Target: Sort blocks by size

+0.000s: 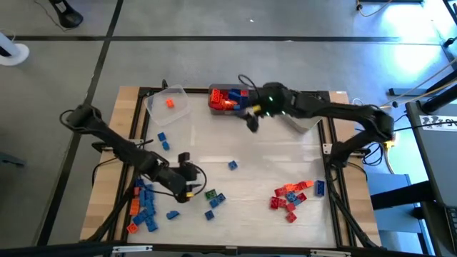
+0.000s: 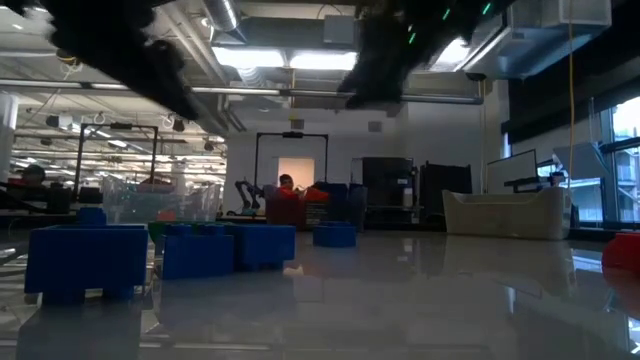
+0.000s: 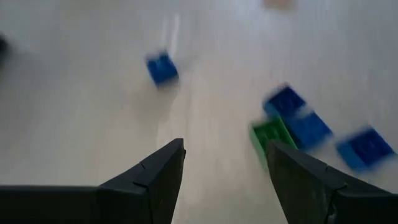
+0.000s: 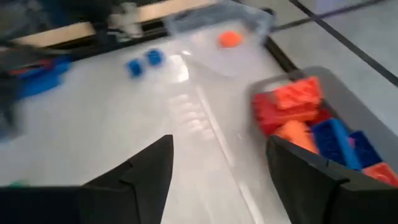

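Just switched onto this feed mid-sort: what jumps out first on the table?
The grey plastic bin at the table's far edge, heaped with red, orange and blue studded bricks, draws the eye first; the right end effector hangs open beside it, holding nothing. Next comes the loose cluster of red studded bricks at the near right, then the scattered blue studded bricks at the near left, where the left end effector hovers open.

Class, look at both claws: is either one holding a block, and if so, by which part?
Neither. The left claw and the right claw both stand open with nothing between their fingers.
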You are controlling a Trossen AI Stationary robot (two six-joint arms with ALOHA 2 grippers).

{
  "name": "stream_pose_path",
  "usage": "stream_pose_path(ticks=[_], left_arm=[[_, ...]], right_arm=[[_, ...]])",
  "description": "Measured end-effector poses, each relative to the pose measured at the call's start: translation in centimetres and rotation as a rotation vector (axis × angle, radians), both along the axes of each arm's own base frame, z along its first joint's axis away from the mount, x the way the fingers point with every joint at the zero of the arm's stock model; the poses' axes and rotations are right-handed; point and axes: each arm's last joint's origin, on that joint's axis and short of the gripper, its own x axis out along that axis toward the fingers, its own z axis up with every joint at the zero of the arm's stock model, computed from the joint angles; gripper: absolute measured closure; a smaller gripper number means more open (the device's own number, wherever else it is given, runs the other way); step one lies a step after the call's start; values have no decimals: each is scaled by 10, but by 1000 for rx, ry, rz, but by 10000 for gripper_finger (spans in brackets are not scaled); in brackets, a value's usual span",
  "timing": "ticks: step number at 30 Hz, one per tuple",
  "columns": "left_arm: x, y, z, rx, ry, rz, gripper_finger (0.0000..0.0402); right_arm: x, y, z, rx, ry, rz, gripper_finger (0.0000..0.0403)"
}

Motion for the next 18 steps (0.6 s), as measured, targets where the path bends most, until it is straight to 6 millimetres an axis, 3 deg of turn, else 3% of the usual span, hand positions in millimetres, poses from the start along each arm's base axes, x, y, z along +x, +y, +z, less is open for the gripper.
stream_pose_path(ticks=[4,7,13,18], left_arm=[[-12,1,1,-54,71,34,188],[-11,4,2,-58,67,41,188],[-20,5,18,-191,284,113,188],[-38,-5,35,-252,403,281,188]], right_arm=[[-10,58,17,-4,19,104,155],[-12,99,15,-10,40,153,155],[-22,171,-16,-90,40,140,155],[-38,207,-52,-87,-71,95,155]])
